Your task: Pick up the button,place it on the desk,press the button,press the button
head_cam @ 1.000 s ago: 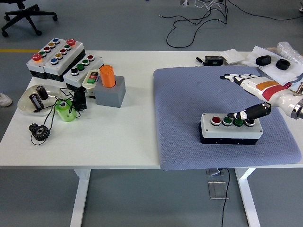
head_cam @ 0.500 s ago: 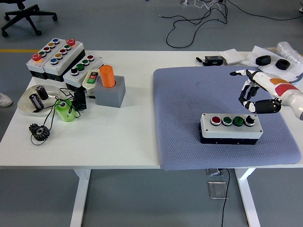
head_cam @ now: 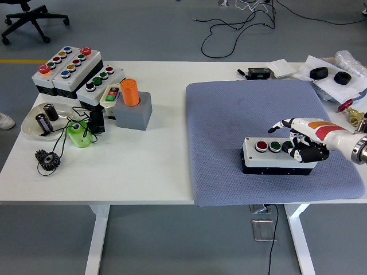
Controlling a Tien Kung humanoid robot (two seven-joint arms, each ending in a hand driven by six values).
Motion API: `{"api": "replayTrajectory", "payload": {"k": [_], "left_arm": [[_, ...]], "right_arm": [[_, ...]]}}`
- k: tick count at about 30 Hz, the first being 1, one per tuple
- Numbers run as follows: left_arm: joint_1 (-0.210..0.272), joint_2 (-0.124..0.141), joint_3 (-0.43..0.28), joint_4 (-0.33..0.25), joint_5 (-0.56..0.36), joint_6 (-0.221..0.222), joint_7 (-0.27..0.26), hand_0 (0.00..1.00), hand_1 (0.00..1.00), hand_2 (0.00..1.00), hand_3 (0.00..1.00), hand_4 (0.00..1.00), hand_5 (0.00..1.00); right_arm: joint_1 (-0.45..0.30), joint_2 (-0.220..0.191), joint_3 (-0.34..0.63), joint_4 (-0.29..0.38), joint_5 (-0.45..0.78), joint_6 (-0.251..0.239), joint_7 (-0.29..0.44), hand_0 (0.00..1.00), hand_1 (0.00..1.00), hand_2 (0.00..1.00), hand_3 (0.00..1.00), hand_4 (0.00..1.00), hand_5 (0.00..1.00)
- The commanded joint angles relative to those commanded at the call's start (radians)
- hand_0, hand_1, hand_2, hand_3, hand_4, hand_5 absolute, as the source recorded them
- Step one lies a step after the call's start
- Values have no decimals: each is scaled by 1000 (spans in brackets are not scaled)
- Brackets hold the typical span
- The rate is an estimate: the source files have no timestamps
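Right hand [head_cam: 299, 143] lies over the right end of the button box [head_cam: 279, 156], fingers curled down onto its top and gripping nothing; index finger extended toward the green button [head_cam: 275, 146], contact with any button not discernible. White table [head_cam: 155, 160] carries a blue-grey mat [head_cam: 241, 114] on its right half; the button box sits on the mat near its front edge, red button [head_cam: 261, 145] exposed at its left end. On the table's left side: a group of larger button boxes [head_cam: 69, 69], a grey block [head_cam: 135, 110] holding an orange cylinder [head_cam: 130, 91], a clear dish [head_cam: 40, 121], a green holder [head_cam: 78, 134], a black gear [head_cam: 47, 158]. No legible writing or brand marks.
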Motion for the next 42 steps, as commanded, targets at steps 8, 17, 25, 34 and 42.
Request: {"api": "replayTrajectory", "payload": {"k": [8,17,25,34,42], "left_arm": [[-4,-1,-1,0,2,0,2,611,533,511,478,282,995],[-11,-3,-11,-1,8,1,1,612,532,510,478,283,995],[-7,-4,-4,-1,5,1,1,612,532,510,478,283,995],[-2,-6,8,-1,-1,1,2,612,532,510,478,284,995],[1,-6,13,0,-4,1,2,612,533,510,478,283,995]], "right_arm": [[-13,17,1,-9,-14,14,1,153,2,117,762,371,2],[-10,19,5,-23,-21,32,-3,149,2,115,759,365,2],[-20,22,-1,-48,-21,41,-4,149,2,114,751,365,2],[-24,22,6,-62,-21,43,-5,150,2,115,746,365,2],[-26,22,12,-73,-20,46,-6,151,2,115,744,365,2]]}}
